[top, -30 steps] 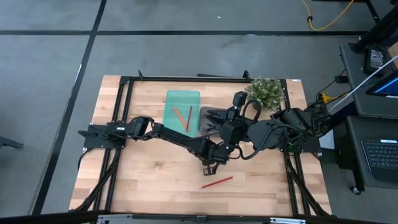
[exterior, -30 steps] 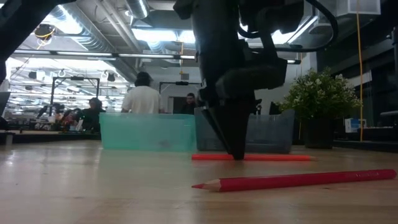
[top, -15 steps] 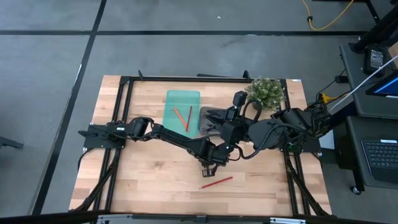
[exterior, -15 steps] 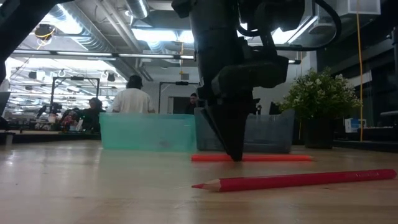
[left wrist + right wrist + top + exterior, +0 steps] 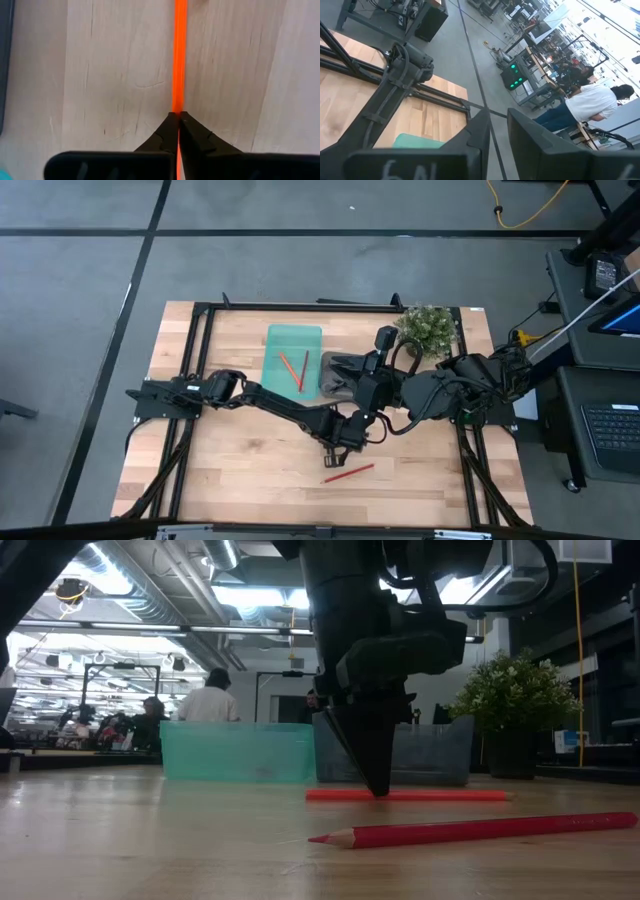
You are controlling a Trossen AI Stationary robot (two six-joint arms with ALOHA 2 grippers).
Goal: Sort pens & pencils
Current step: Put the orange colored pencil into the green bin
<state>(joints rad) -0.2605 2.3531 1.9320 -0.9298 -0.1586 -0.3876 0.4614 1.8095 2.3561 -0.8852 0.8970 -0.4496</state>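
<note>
- The room behind was a big workshop with ceiling lights and some people far off; the wooden surface (image 5: 230, 450) carried a teal tray (image 5: 293, 338) and a grey tray (image 5: 440, 750) next to it, and a small plant (image 5: 428, 326) at the back.
- My left hand (image 5: 178, 119) was down at the surface, near the middle, with its two fingers pressed together on the orange pen (image 5: 179, 55).
- The orange pen lay flat on the wood, and my fingertips were shut on top of it at a point along its length, not at the end.
- I judged that the good way was to grip it first, then lift straight up, slowly, so the thin pen would not turn or slip between the tips.
- After that I would carry it level to its tray and release it low.
- One orange and one red stick (image 5: 295, 367) were already lying in the teal tray.
- A red pencil (image 5: 470, 830) was lying on the surface nearer the front edge, apart from my hand.
- My left arm was stretched far out over the surface, with the wrist bent so the fingers pointed straight down.
- My right hand (image 5: 494, 127) waited raised over the grey tray, its fingers a little apart and holding nothing.
</note>
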